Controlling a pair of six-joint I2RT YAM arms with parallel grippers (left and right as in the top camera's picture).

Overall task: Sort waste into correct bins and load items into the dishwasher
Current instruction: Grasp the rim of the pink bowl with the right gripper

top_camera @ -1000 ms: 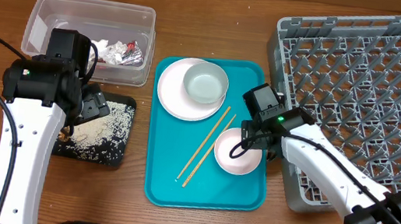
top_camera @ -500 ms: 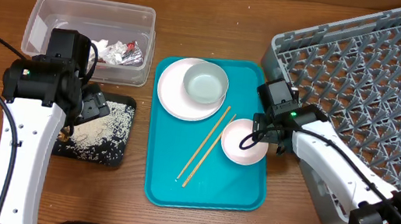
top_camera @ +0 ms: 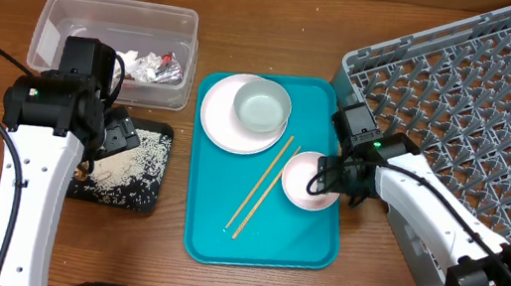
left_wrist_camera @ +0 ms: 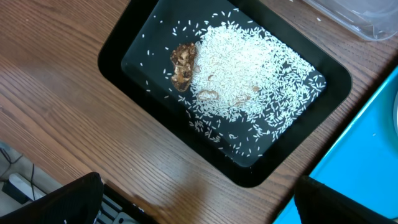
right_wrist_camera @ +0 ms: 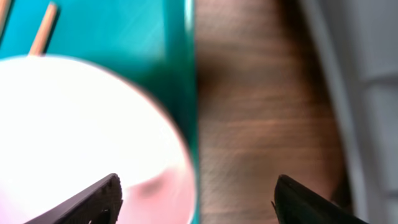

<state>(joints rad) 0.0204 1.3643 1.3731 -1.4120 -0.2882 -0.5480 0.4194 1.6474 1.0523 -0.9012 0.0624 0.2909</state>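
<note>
Noting the pink bowl [top_camera: 300, 184] at lower centre, just left of our right hand [top_camera: 340, 183]. The hand is spread wide and empty, with the bowl's right rim between its fingers.

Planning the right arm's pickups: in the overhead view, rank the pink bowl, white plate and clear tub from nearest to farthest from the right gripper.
1. pink bowl: right at the right gripper, on the right part of the teal tray.
2. white plate: at the tray's far left corner.
3. clear tub: off the tray, at the table's far left.
</note>
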